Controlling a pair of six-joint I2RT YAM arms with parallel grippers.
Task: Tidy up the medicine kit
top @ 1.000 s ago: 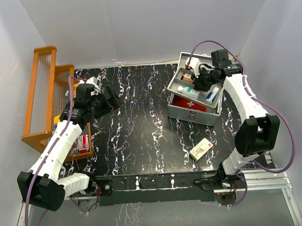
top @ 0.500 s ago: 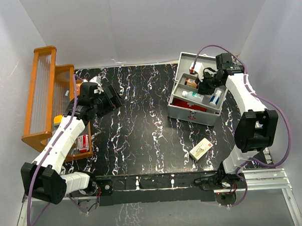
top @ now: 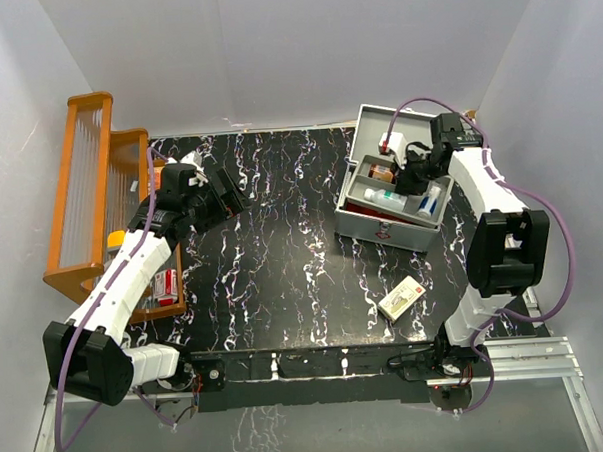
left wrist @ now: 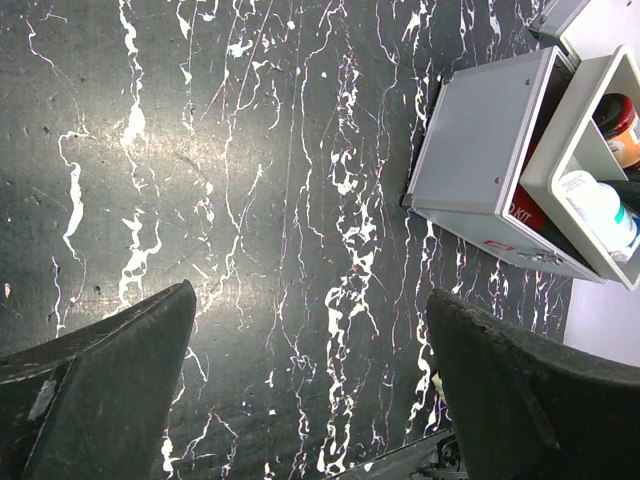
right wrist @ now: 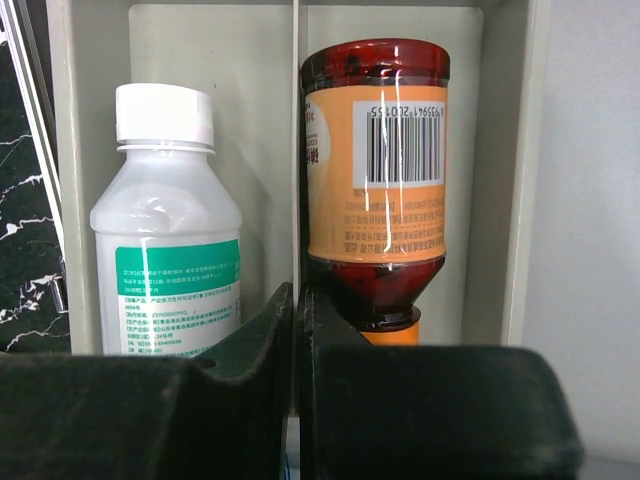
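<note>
The medicine kit (top: 387,227) stands open at the back right, its lid (top: 375,125) leaning back. A grey tray (top: 352,189) hangs tilted over its top. In it lie a white bottle (top: 383,195) with a green label and an amber bottle (top: 381,169) with an orange label. My right gripper (top: 411,173) reaches into the tray. In the right wrist view the right gripper (right wrist: 297,300) is shut on the thin divider between the white bottle (right wrist: 170,250) and the amber bottle (right wrist: 378,170). My left gripper (top: 225,194) hangs open over bare table at the left, the left gripper (left wrist: 310,330) holding nothing, the kit (left wrist: 480,150) far off.
A small cream box (top: 402,298) lies on the table in front of the kit. A wooden rack (top: 90,195) stands at the left edge with a red-and-white box (top: 165,286) on its low shelf. A white-and-blue tube (top: 430,198) lies in the tray's right compartment.
The right gripper has lowered the tilted tray closer to the kit, covering more of the red pouch. The left arm has barely shifted.
</note>
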